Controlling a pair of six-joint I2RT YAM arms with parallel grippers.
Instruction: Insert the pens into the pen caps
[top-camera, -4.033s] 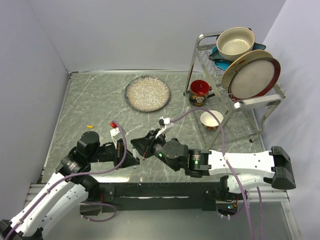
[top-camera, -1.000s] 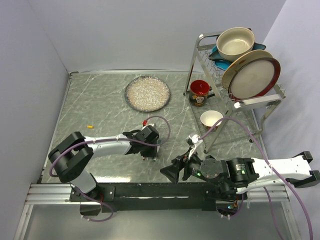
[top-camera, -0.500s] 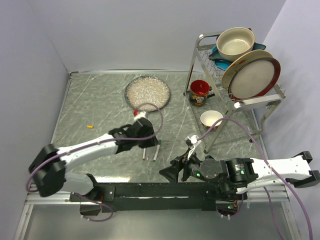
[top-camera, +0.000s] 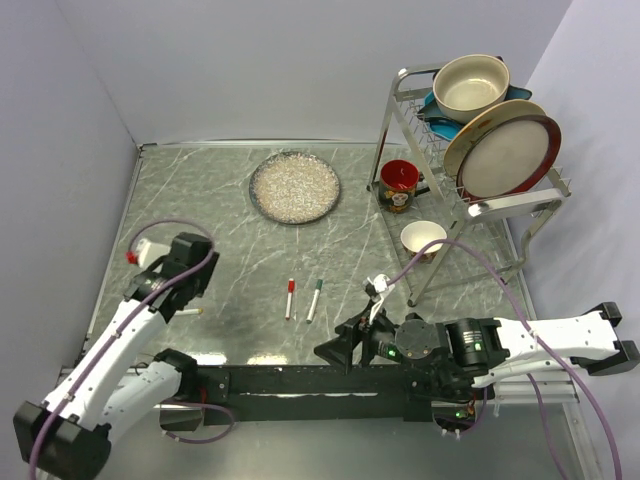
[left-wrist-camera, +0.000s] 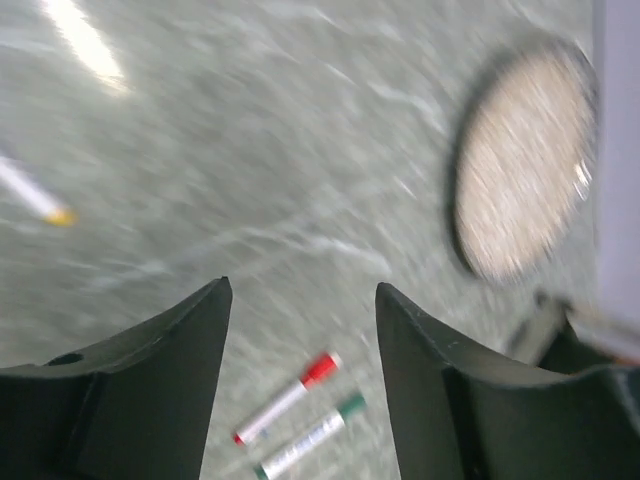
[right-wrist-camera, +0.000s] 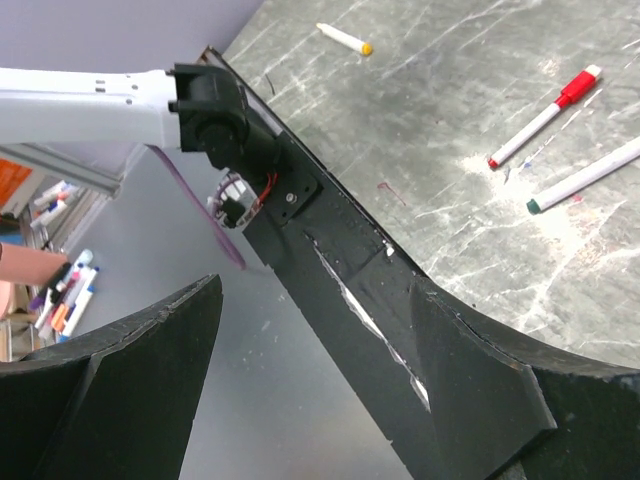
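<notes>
The red pen (top-camera: 290, 298) and green pen (top-camera: 314, 298) lie side by side on the table (top-camera: 200, 200), near each other but not touching. They are about mid-table, well on the near side of the plate (top-camera: 294, 186), with the red pen on the left. Both have their long axis running near to far. The red pen is almost straight, while the green pen leans so that its far end sits a little further right. Each wears its coloured cap on the far end, pointing toward the plate, and shows a small spot of the same colour at the near end. The yellow pen (top-camera: 187, 313) lies well apart from them at the left, just beside the left arm. Its long axis runs roughly left to right, with the yellow end to the right; whether that end is a cap or a bare tip is too small to tell. The left gripper (left-wrist-camera: 302, 290) hangs over the left side of the table, jaws spread and holding nothing. Its blurred wrist view shows the two capped pens low between the fingers. The right gripper (right-wrist-camera: 315, 290) sits at the near edge, jaws also spread wide and holding nothing.
</notes>
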